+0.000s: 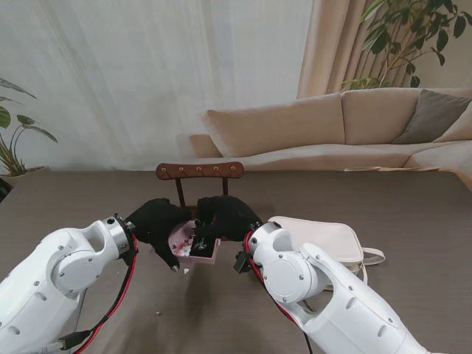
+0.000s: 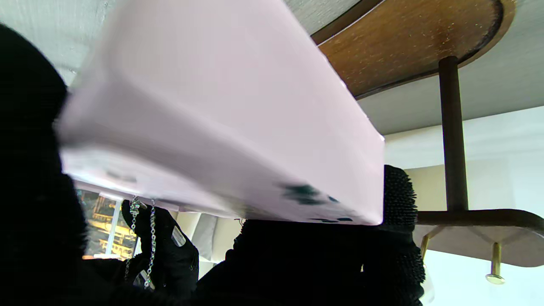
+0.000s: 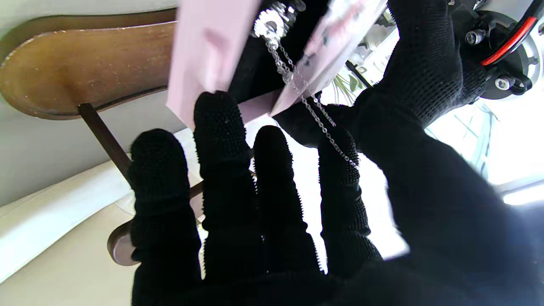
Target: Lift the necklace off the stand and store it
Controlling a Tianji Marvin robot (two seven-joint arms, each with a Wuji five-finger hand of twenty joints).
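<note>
Both arms reach inward from the near corners and meet near the table's middle. Left hand (image 1: 156, 225), black-gloved, is closed around a pink box, palm turned toward the right. Right hand (image 1: 225, 219), black-gloved, has fingers (image 3: 221, 140) extended and slightly spread, a thin chain pinched between thumb and forefinger.

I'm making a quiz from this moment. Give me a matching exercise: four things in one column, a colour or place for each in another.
1. box
2. necklace
3. pouch
4. stand

A. dark brown wood, farther from me than the hands
B. pink, held up between both hands
C. cream, lying on the table to the right
D. silver chain hanging at the box's opening

Pairs: 1-B, 2-D, 3-C, 4-A
</note>
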